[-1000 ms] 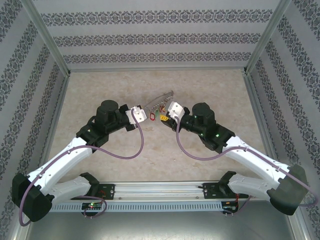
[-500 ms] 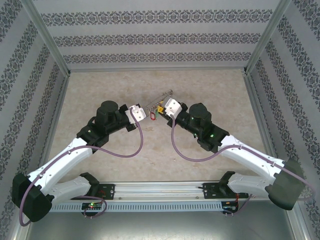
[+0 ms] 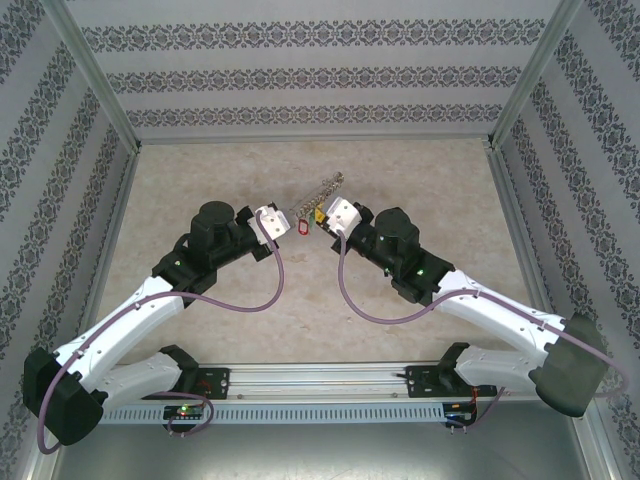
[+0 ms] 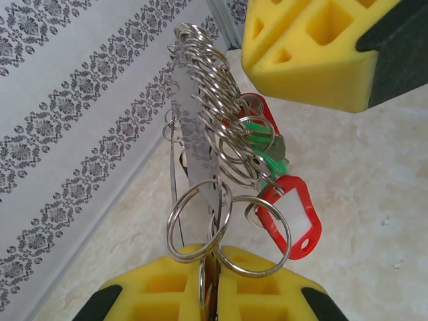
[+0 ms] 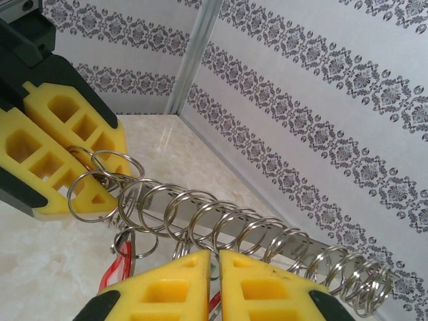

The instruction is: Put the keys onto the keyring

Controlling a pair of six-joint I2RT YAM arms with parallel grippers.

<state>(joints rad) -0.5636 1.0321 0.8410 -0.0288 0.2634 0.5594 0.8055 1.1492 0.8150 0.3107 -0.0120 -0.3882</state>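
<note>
Many rings [image 5: 200, 214] close-up, left hand [image 4: 210, 281] clamping keyring [image 4: 194, 140], seemingly

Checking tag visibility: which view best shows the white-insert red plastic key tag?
Left wrist: the red oblong plastic key tag hangs close and sharp, white insert clear. Top external gives a tiny red loop. Right wrist catches a red sliver low left, possibly it.

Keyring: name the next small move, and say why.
Probably squeeze the right pincer fully onto the keyring before any pull: a thin slit shows between its fingers, the left pincer grips the other end, and the red key tag hangs from a ring.
</note>
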